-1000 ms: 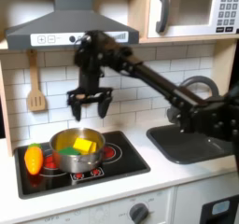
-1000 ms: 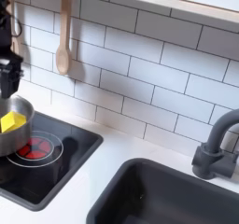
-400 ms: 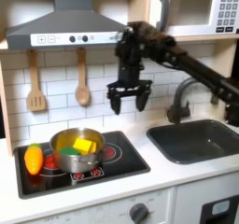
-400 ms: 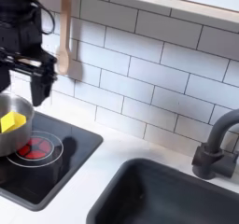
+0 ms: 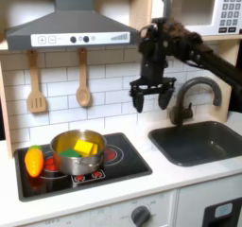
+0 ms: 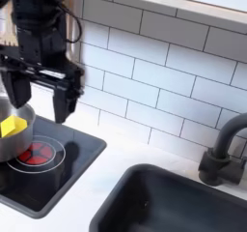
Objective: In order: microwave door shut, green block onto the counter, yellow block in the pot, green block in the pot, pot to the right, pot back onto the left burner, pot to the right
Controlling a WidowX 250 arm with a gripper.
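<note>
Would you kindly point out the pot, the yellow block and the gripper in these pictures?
pot (image 5: 66,157): first exterior view, on its steel front wall.
yellow block (image 5: 85,148): first exterior view, on its top face, inside the pot.
gripper (image 5: 151,99): first exterior view, midway between its open jaws.

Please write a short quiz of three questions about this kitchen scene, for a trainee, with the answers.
1. True or false: the pot stands on the black cooktop in the first exterior view.
2. Which blocks lie inside the pot? A) only the yellow block B) the yellow block and the green block C) none
3. Fill in: the gripper hangs in the air with nothing between its fingers, so it is ____.

Key
1. True.
2. B.
3. Open; in the first exterior view it hangs to the right of the pot, over the counter between the cooktop and the sink.
</note>
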